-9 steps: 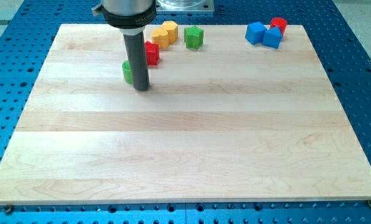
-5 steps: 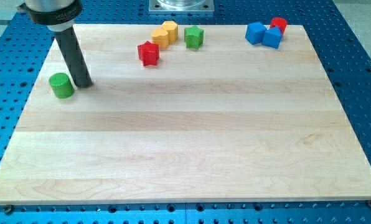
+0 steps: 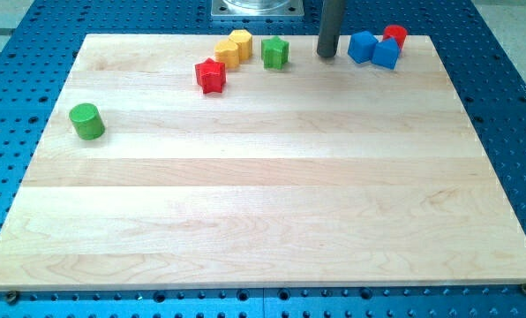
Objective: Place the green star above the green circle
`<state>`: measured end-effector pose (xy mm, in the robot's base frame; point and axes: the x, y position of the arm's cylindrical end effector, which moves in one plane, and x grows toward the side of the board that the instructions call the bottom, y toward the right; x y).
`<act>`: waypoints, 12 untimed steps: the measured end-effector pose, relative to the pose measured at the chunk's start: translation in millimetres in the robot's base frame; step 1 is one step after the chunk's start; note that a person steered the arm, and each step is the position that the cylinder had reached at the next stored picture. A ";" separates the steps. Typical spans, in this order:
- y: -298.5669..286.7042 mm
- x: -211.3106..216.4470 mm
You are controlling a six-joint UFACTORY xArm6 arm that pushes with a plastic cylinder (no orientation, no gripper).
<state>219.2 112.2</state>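
The green star sits near the view's top, about midway across. The green circle stands far off at the view's left, on the wooden board. My tip rests on the board to the right of the green star, with a gap between them, and left of the blue blocks. It touches no block.
A red star lies left and below the green star. Two yellow blocks sit left of the green star. Two blue blocks and a red cylinder cluster at the view's top right.
My tip pushed the green circle far to the left, then left it and moved across to the view's top, right of the green star. The other blocks have not moved.
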 end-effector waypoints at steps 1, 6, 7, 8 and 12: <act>-25.9 -19.1; -192.4 122.0; -247.9 123.2; -278.6 123.2; -316.6 89.6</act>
